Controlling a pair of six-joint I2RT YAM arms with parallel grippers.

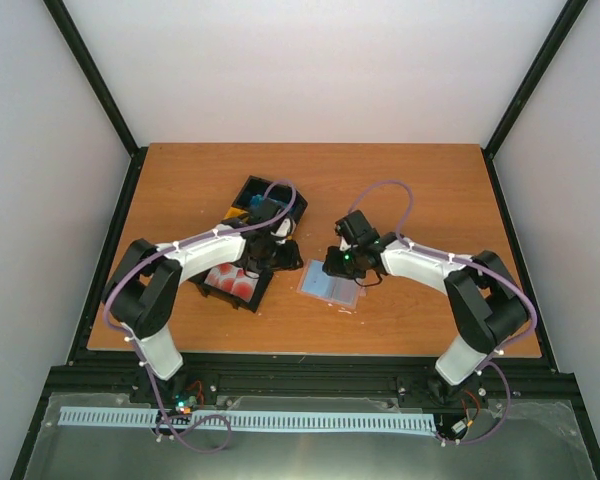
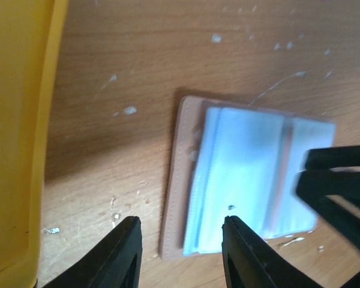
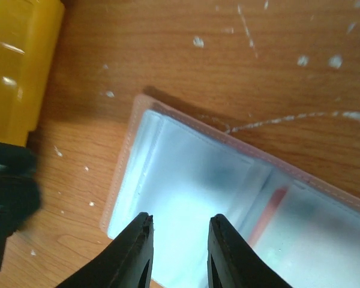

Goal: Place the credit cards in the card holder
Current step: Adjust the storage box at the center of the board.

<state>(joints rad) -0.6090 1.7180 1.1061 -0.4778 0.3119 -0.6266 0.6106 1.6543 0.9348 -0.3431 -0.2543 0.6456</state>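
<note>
We find the card holder (image 1: pixel 325 288) lying open and flat on the table (image 1: pixel 430 190), just to the right of the tray (image 1: pixel 263 189). Its clear sleeves face up and its long axis runs roughly across the table, slightly skewed.

The right gripper (image 3: pixel 179 219) hangs directly over the holder's left half. Its jaws stand a little apart and we see nothing between them. Whether its tips press the sleeve, we cannot tell.

The left gripper (image 2: pixel 181 222) sits between the tray's yellow bin (image 2: pixel 18 120) and the holder's near-left corner. Its jaws are apart, with nothing held.

We judge the right arm the nearer to the holder and placed to steady it. The left arm is the nearer to the tray, where reddish credit cards (image 1: pixel 230 282) lie in the near bin. Any card must therefore travel rightward from tray to holder.

The holder shows a tan-pink stitched rim around pale, glossy sleeves that glare bluish. A thin red strip shows near the fold. Whether this is a card already seated, we cannot tell. The sleeve mouths are not clearly visible, so the entry direction remains unconfirmed.
</note>
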